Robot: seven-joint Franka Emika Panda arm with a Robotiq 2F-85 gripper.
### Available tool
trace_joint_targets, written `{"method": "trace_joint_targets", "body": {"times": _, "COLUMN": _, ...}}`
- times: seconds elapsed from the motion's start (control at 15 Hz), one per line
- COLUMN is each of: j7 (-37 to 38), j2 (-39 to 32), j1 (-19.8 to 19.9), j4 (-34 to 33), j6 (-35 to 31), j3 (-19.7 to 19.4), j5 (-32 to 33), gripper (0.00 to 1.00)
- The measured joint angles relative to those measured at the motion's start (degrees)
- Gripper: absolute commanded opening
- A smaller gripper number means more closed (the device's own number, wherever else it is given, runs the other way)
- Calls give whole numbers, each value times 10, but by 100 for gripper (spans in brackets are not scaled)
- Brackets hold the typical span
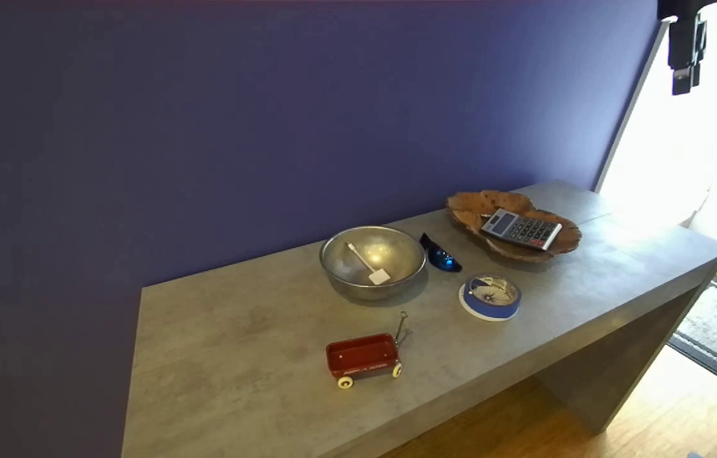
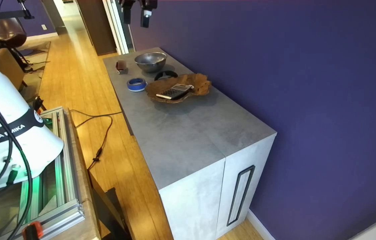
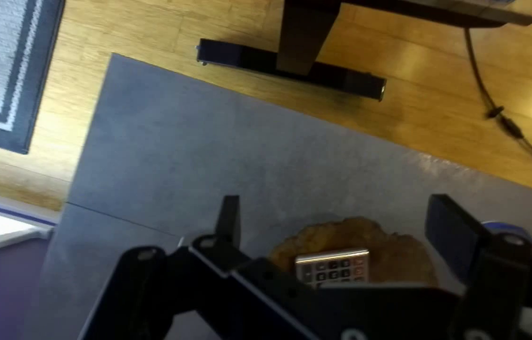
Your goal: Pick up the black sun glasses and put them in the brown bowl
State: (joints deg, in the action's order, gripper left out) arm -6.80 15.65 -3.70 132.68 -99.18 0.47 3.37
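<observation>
The black sun glasses lie on the grey table between the steel bowl and the brown bowl, in both exterior views (image 1: 442,257) (image 2: 165,74). They show a bluish glint. They do not show in the wrist view. The brown bowl (image 1: 476,203) stands by the wall, wide with an uneven rim; it also shows in an exterior view (image 2: 202,82) and partly in the wrist view (image 3: 402,257). My gripper (image 1: 687,88) is open and empty, high above the table, also in an exterior view (image 2: 135,24). In the wrist view its fingers (image 3: 334,205) stand wide apart, with the bowl below.
A calculator (image 1: 523,230) lies in the brown bowl. The steel bowl (image 1: 364,291) holds a white cable adapter (image 1: 378,276). A blue-and-white disc (image 1: 493,309) lies near the table's front edge. A small red wagon (image 1: 361,356) stands farther along. The purple wall (image 2: 308,116) runs behind the table.
</observation>
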Motion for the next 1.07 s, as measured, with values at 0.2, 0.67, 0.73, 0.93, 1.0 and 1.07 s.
{"method": "trace_joint_targets", "body": {"times": 0.2, "j7": -5, "j2": -19, "j1": -28, "j4": 13, "j6": -19, "j3": 23, "j5": -12, "gripper": 100}}
{"method": "trace_joint_targets", "body": {"times": 0.67, "j7": 6, "j2": -28, "j1": -19, "j4": 15, "j6": -71, "j3": 13, "j5": -101, "gripper": 100}}
{"method": "trace_joint_targets", "body": {"times": 0.73, "j7": 8, "j2": -38, "j1": -19, "j4": 18, "j6": -96, "j3": 13, "j5": -132, "gripper": 100}}
{"method": "trace_joint_targets", "body": {"times": 0.93, "j7": 16, "j2": -95, "j1": -27, "j4": 30, "j6": -223, "j3": 24, "j5": -227, "gripper": 100}}
{"method": "trace_joint_targets", "body": {"times": 1.0, "j7": 16, "j2": -118, "j1": -32, "j4": 32, "j6": -273, "j3": 30, "j5": -259, "gripper": 100}}
{"method": "trace_joint_targets", "body": {"times": 1.07, "j7": 16, "j2": -141, "j1": -38, "j4": 33, "j6": -324, "j3": 39, "j5": -290, "gripper": 100}}
